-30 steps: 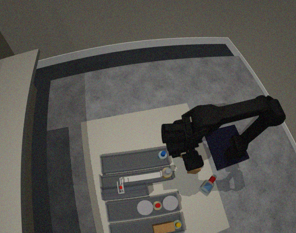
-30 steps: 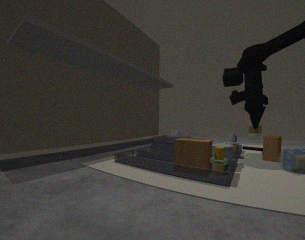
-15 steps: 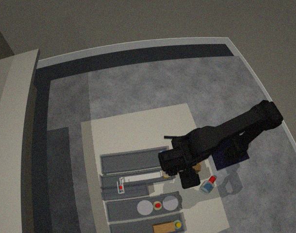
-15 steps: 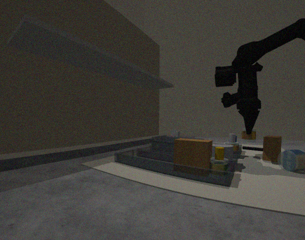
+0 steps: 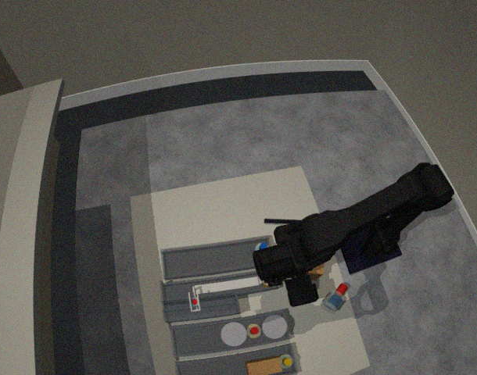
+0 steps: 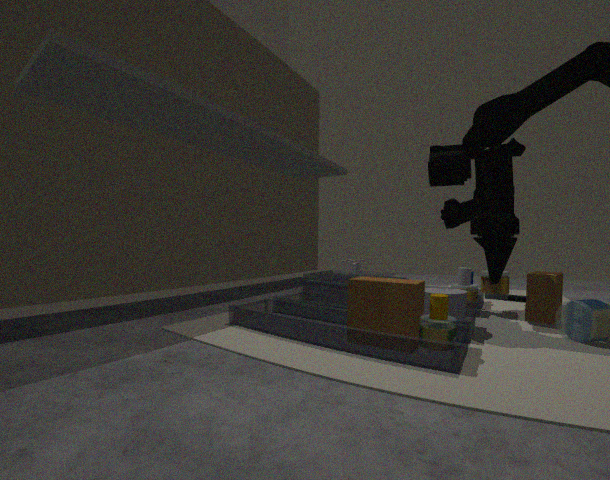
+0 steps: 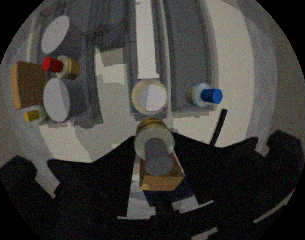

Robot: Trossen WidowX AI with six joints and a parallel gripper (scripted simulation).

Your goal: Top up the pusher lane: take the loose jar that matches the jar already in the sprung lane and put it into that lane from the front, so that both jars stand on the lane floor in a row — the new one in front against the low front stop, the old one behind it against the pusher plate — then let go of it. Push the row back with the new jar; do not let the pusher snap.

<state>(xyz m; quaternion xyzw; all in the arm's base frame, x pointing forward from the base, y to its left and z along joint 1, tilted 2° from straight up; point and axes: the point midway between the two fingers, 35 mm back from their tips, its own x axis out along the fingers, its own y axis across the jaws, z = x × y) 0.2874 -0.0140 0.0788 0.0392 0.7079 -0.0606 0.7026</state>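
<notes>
Taking the sprung lane (image 5: 227, 284) as the landmark, and reading the top view from left to right: the pusher's tail (image 5: 195, 301) with its red dot sits far back at the lane's left end; a pale strip of the pusher runs rightward from it to the plate; the jar already in the lane (image 7: 151, 96) stands right before the plate at the front end, seen in the wrist view as a pale lid with a tan rim; directly in front of that mouth hangs the gripper (image 7: 156, 155), its fingers clamped on the loose jar (image 7: 156, 138), a matching jar with pale lid and tan body, which sits just outside the lane and close to the old jar, though contact cannot be told; in the exterior view the held jar (image 6: 495, 284) is low, near the mat; the lane above the sprung lane holds a blue-capped jar (image 5: 263, 245) at its front; a black rod (image 5: 281, 220) lies on the mat beyond that; right of the lane mouth stands a tan box (image 5: 316, 271), and further right a red-capped bottle (image 5: 336, 298) lies on its side.
</notes>
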